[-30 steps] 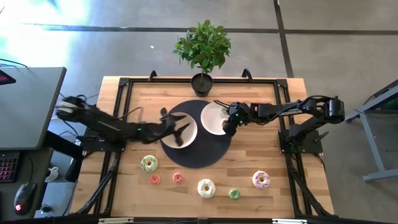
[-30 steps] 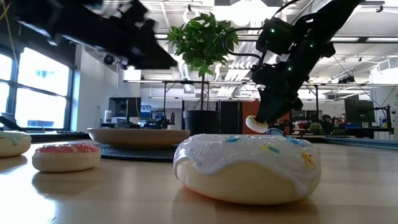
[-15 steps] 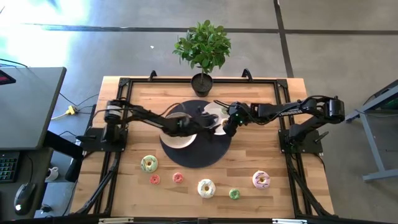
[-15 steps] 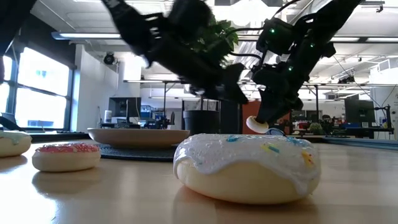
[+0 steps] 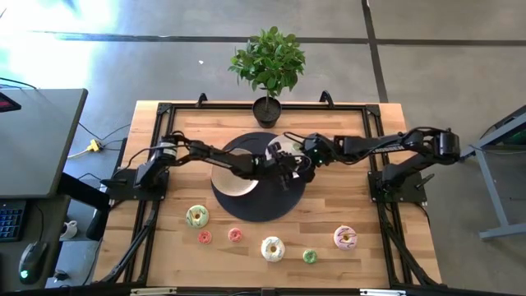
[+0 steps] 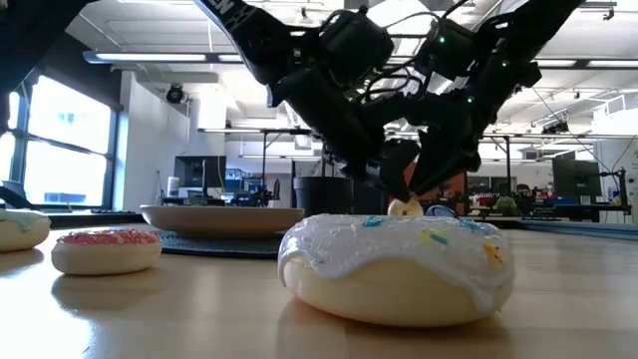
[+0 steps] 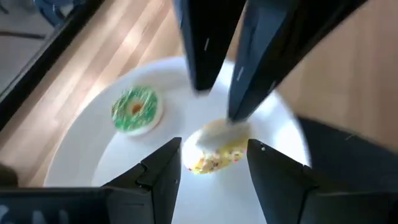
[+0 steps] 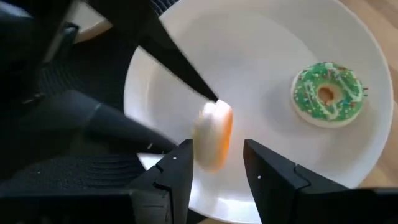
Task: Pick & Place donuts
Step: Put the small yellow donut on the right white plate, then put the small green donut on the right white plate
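Above the wooden bench [image 5: 164, 247], both grippers meet over the white plate [image 8: 261, 37]. The right gripper [image 8: 214, 163] pinches a yellow donut [image 8: 213, 134]; the left gripper [image 7: 211, 165], fingers apart, should close gently around it.

High view: both arms cover the right plate [image 5: 274, 148], partly hiding its contents. Low view: cream-iced donut [image 6: 397, 267] blocks the table behind; leftmost donut [image 6: 20, 227] cut by frame edge. Left wrist view: yellow donut [image 7: 214, 149] blurred.
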You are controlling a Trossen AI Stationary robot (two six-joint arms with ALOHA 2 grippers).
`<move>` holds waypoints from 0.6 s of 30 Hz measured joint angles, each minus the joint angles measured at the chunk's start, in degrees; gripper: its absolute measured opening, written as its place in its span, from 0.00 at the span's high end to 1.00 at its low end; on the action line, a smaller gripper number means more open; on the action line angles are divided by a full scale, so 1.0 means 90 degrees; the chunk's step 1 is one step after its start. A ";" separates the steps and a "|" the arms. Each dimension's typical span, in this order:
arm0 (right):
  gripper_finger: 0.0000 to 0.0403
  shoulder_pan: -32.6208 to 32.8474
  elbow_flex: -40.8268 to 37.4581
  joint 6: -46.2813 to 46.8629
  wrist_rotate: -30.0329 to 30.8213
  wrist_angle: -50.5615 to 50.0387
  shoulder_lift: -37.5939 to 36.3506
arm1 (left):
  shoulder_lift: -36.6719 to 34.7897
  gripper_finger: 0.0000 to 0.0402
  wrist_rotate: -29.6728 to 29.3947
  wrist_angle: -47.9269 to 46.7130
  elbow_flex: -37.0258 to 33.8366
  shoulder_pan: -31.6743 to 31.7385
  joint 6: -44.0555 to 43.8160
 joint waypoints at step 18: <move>0.66 0.0104 0.0000 0.0303 0.0935 -0.1650 -0.1118 | -0.1119 0.55 -0.0460 -0.0818 -0.0016 -0.0105 0.0101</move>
